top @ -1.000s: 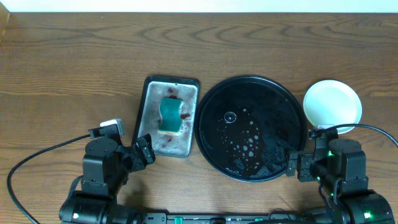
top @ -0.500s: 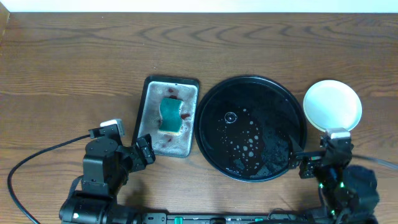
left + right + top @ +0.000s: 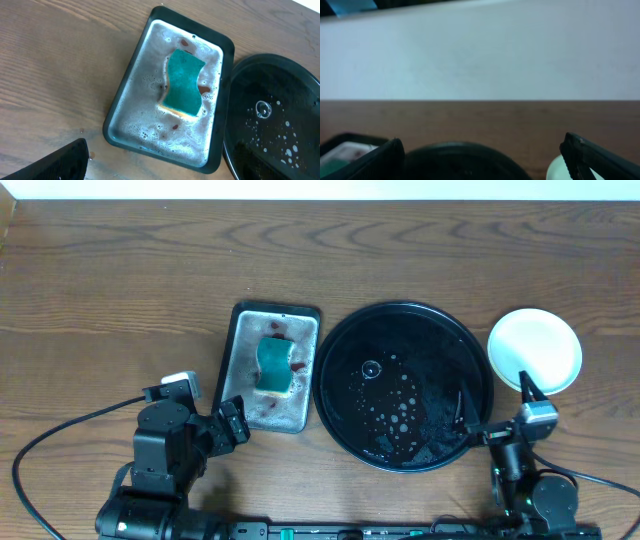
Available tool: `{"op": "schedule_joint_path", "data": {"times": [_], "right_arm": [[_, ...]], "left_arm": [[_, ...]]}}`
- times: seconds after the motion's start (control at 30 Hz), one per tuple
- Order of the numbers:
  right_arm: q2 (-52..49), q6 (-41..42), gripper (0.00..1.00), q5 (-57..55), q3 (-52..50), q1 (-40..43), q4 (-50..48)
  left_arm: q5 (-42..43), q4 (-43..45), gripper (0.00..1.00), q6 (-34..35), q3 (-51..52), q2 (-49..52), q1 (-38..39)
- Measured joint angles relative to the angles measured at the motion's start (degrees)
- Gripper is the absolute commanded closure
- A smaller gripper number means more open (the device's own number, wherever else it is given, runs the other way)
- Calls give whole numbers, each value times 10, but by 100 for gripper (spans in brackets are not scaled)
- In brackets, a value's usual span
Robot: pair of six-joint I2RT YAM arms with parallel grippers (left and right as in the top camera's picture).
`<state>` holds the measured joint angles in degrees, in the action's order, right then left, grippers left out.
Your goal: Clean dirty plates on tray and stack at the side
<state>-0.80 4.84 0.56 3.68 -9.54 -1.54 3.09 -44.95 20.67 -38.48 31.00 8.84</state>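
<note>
I am holding the right gripper (image 3: pixel 495 402) spread wide at the near right rim of the tray (image 3: pixel 420 340); the left gripper (image 3: pixel 232 423), left of the tray, is open. The plate (image 3: pixel 535 348), round, smooth, whitish face up, is sitting just right of the glossy black round tray, while a foamy grey rectangular pan (image 3: pixel 125 100) with a teal sponge (image 3: pixel 184 82) is lying just left.

Wide-spread fingers (image 3: pixel 375 160); tray (image 3: pixel 457 157) rim between, plate (image 3: pixel 555 171) edge right, pan (image 3: pixel 345 142) left
</note>
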Motion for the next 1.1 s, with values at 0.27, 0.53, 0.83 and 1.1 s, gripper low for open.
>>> {"op": "schedule_joint_path", "data": {"times": [0.27, 0.53, 0.83, 1.1], "right_arm": [[1, -32, 1, 1, -33, 3, 56], [1, -40, 1, 1, -33, 3, 56], [1, -41, 1, 0, -33, 3, 56], [1, -41, 1, 0, -33, 3, 56]], "left_arm": [[0, 0, 7, 0, 0, 0, 0], [0, 0, 7, 0, 0, 0, 0], [0, 0, 7, 0, 0, 0, 0], [0, 0, 7, 0, 0, 0, 0]]}}
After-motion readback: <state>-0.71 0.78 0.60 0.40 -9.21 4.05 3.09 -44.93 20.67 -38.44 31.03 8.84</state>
